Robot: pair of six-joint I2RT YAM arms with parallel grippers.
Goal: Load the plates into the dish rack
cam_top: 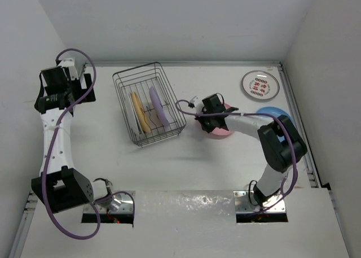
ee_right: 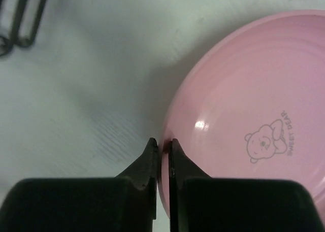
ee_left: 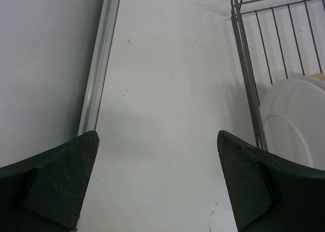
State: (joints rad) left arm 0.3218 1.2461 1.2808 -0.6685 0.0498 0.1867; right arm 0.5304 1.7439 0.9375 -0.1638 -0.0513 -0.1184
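Right gripper (ee_right: 162,143): pressed together on the rim of the pink plate (ee_right: 254,115). The thin edge is caught between its two dark fingers, and the plate's bowl spreads out to the right of the fingertips and ahead of them.
Left gripper (ee_left: 157,135): spread wide and holding nothing, over bare table (cam_top: 214,167). A corner of the dish rack (cam_top: 149,105) stands ahead of its right finger.
Done: three plates stand on edge in the dish rack, a white plate, a yellow plate (cam_top: 138,112) and a purple plate (cam_top: 158,106), side by side between the wires.
Left: three plates in view are outside the rack. The pink plate is in the pinch. A blue plate (cam_top: 271,112) lies beyond it from the fingertips, partly hidden by the right arm. A printed plate (cam_top: 260,84) lies farther off again, well apart.
Progress, as a judgement: about half done, with the fourth plate just being picked. I cannot tell whether its rim has left the table.
Rack room: open space shows beside the standing plates, a little more of it on the side toward the right gripper.
Pink plate: round and shallow with a glossy, smooth surface, faint rings, and a small printed bear with lettering. It looks hard and slippery.
Dish rack: thin dark wire forming a rectangular basket with upright sides.
Table: matte white with faint scuffs.
Fingers: dark, matte and wedge-shaped, with scratched faces.
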